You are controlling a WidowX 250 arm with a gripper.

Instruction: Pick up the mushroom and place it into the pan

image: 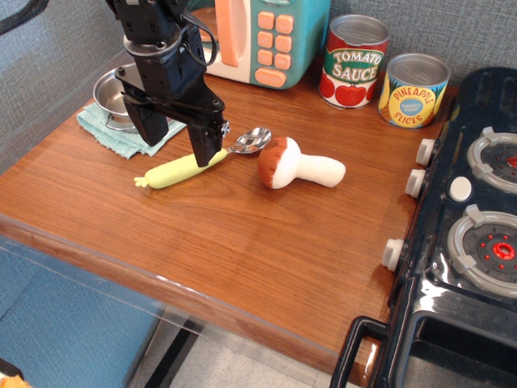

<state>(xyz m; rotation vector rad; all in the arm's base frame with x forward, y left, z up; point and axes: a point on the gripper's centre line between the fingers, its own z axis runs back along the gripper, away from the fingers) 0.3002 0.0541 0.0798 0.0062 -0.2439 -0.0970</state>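
The mushroom (295, 165) lies on its side on the wooden table, brown cap to the left, cream stem to the right. The pan (113, 93) is a small shiny steel pot at the back left on a teal cloth, partly hidden behind my arm. My gripper (179, 147) is black, open and empty, fingers pointing down. It hangs between the pan and the mushroom, left of the mushroom, with its right finger over the handle of a yellow-green spoon (194, 164).
A toy microwave (262, 36) stands at the back. A tomato sauce can (353, 61) and a pineapple can (413, 90) stand at the back right. A toy stove (468, 218) fills the right side. The teal cloth (117, 133) lies under the pan.
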